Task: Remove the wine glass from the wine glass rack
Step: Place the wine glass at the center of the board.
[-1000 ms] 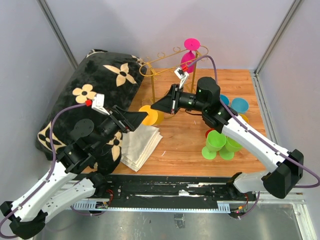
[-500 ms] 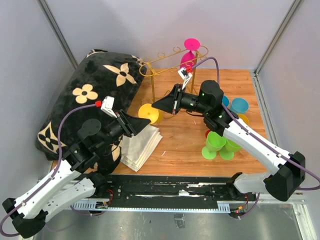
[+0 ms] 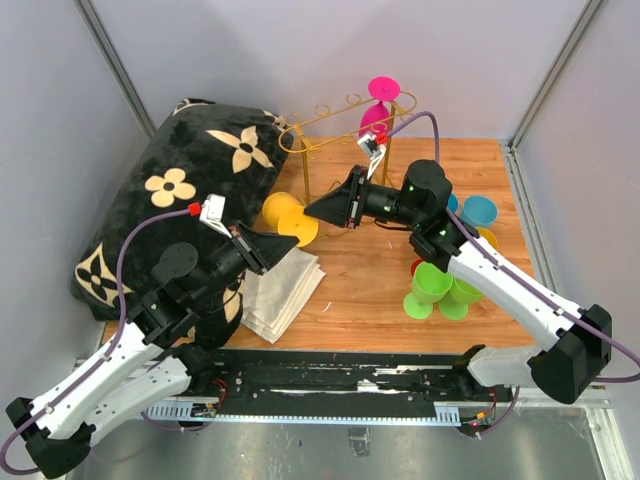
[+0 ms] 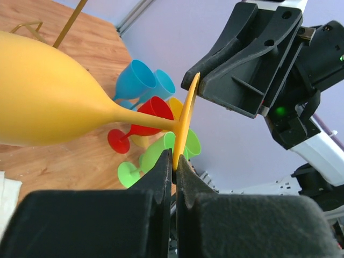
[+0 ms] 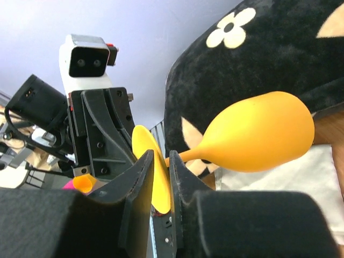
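Yellow and tipped on its side, the wine glass (image 3: 283, 215) is off the wine glass rack (image 3: 330, 128) and held over the wooden surface (image 3: 370, 290), just in front of the rack's left post. Its bowl points toward the black flowered pillow (image 3: 200, 165). Its flat round foot is pinched by the left gripper only. The left gripper (image 4: 174, 162) has closed its fingers on the lower edge of the foot, and the right gripper (image 5: 159, 169) is letting go of the same disc at the opposite edge, so the two grippers meet nearly tip to tip. A pink glass (image 3: 379, 104) hangs upside down from a loop at the right end of the rack's top rail. A folded white cloth (image 3: 280, 288) lies beneath the left gripper. Near the right arm stands a cluster of green glasses (image 3: 433, 287), blue glasses (image 3: 479, 211) and a red one (image 4: 148, 114).
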`<state>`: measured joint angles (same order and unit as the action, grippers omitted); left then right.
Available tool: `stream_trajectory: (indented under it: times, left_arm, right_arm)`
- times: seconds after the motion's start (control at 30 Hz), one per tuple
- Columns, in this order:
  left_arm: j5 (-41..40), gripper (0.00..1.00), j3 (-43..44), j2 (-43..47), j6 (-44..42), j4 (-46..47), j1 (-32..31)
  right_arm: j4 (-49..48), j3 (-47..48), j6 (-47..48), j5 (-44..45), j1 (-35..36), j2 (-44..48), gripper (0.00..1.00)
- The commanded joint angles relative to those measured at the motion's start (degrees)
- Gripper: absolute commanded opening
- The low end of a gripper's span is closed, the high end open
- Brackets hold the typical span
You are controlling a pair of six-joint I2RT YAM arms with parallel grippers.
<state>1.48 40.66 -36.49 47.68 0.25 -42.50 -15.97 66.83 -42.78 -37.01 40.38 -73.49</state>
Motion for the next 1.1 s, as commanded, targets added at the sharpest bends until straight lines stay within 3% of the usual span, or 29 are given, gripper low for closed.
stream_trajectory:
  times: [0.0,0.23,0.37,0.5,0.57,0.63,0.77,1.07]
  left_arm:
    - [1.48,0.01,-0.69,-0.16,-5.19,3.42,0.31]
    - [5.70,0.01,-0.59,-0.10,-10.09,4.32,0.31]
    - [8.61,0.00,-0.70,-1.19,-10.43,5.90,0.32]
    - [11.41,0.03,-0.51,-2.61,-10.16,6.91,0.31]
    - [11.55,0.11,-0.33,-2.88,-10.24,6.50,0.31]
    - [11.11,0.23,-0.31,-2.87,-10.05,6.34,0.32]
    - [11.01,0.34,-1.40,-3.18,-8.34,8.11,0.31]
    - [10.15,0.35,-4.64,-3.98,-2.21,15.45,0.31]
  right_arm:
    - [4.15,1.00,3.64,-6.92,-1.94,1.03,0.21]
    - [8.17,4.14,5.32,-18.52,-4.93,-1.04,0.35]
    - [8.01,4.77,5.61,-21.66,-4.97,-1.66,0.35]
    - [6.89,3.96,5.61,-19.53,-5.11,-1.33,0.08]
    - [5.43,2.84,5.78,-17.96,-5.18,-0.35,0.01]
    - [3.50,1.87,5.83,-17.41,-5.15,0.53,0.01]
    - [1.62,1.41,5.96,-18.28,-5.22,1.10,0.01]
    - [-2.88,-1.20,6.41,-22.85,-5.19,1.75,0.01]
